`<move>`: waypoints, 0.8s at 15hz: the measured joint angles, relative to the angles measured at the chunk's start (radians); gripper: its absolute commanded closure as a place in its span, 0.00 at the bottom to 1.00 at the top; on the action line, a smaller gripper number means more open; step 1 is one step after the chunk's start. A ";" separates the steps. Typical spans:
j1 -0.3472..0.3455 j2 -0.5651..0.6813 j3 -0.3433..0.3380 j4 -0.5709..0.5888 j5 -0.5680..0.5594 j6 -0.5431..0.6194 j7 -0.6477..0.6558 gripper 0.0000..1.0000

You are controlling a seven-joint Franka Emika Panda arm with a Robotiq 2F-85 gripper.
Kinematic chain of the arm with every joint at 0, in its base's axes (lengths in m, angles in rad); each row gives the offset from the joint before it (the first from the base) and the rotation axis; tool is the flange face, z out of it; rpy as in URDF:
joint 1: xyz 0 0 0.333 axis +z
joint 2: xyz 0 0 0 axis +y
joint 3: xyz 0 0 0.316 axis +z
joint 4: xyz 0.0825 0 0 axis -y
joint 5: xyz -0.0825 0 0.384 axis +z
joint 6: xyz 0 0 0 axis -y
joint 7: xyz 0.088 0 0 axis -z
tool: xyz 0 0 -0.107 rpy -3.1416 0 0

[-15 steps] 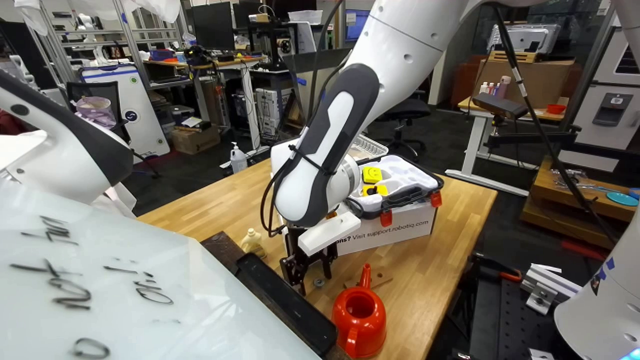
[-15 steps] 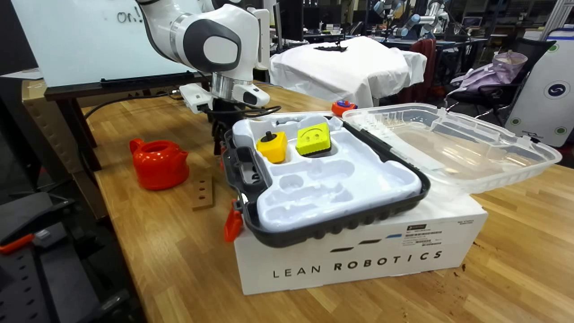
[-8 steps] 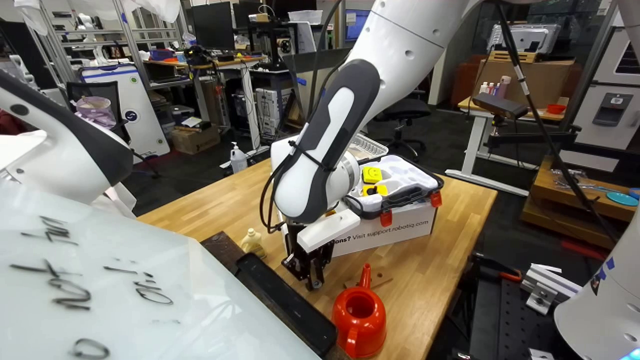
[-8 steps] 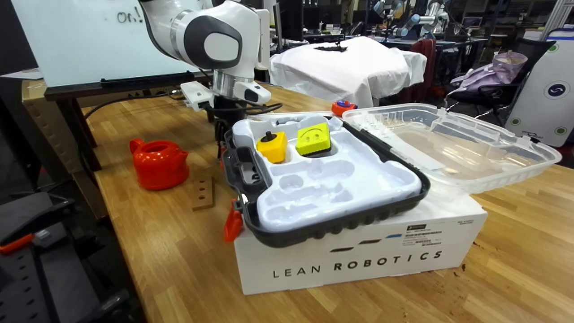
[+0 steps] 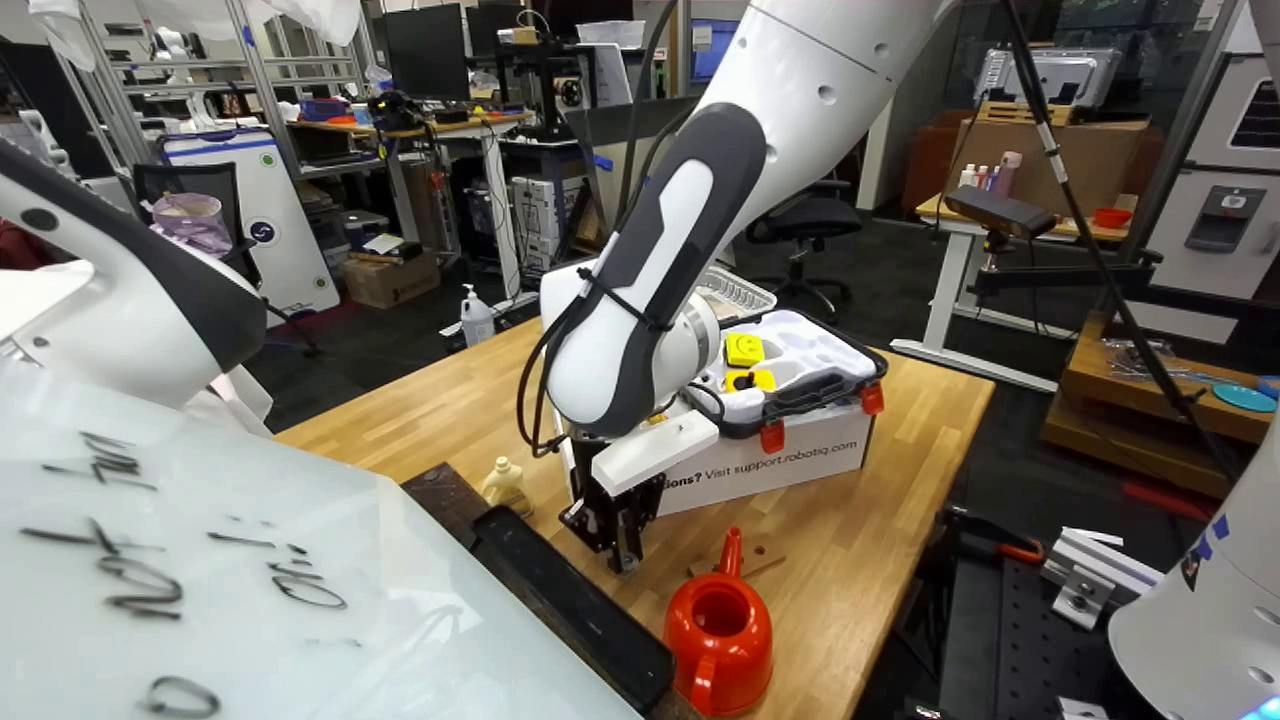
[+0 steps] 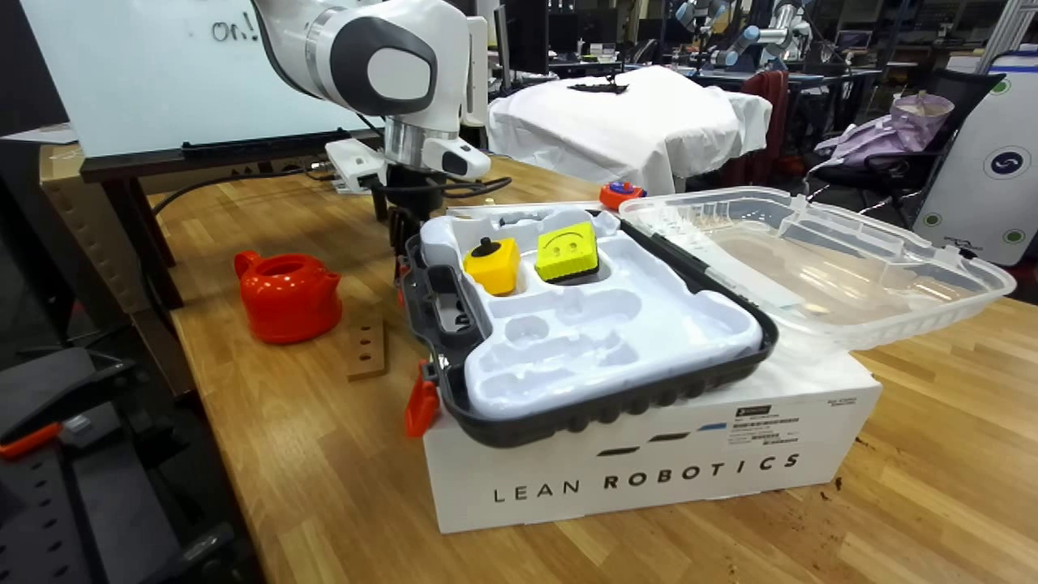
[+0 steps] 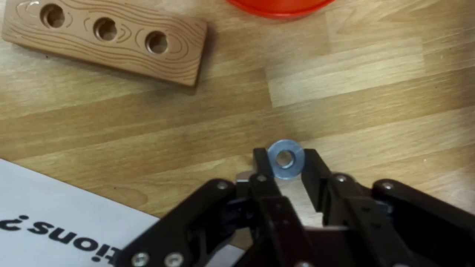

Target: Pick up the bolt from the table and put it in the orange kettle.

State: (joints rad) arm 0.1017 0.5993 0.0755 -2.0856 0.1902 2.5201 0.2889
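Crowded workroom, dark floor (image 5: pixel 890 275)

In an exterior view a black monitor (image 5: pixel 427 50) rose above a wood-topped desk (image 5: pixel 484 124), near a metal frame (image 5: pixel 262 75). A cardboard box (image 5: pixel 392 282) rested on the floor, and a black swivel chair (image 5: pixel 808 222) stood well to the right. Farther over, bottles (image 5: pixel 985 179) and a red bowl (image 5: pixel 1112 217) sat on a white-legged table (image 5: pixel 950 290).

In both exterior views a whiteboard (image 6: pixel 162 81) bore black handwriting, its face catching soft light, and a lilac bag (image 6: pixel 900 130) sat on a mesh-backed chair (image 6: pixel 969 97). In an exterior view a white cloth (image 6: pixel 624 130) hung in folds over something hidden.
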 measured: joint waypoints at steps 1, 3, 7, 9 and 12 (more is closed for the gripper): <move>0.000 -0.021 0.000 -0.010 0.000 0.000 0.000 0.93; 0.000 -0.080 0.000 -0.042 0.000 0.000 0.000 0.93; 0.000 -0.238 0.006 -0.150 0.001 0.000 0.000 0.93; 0.001 -0.312 0.015 -0.208 0.008 0.000 0.000 0.93; 0.002 -0.393 0.031 -0.279 0.042 -0.001 -0.006 0.93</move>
State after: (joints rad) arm 0.1040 0.2065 0.1066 -2.3642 0.2318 2.5195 0.2826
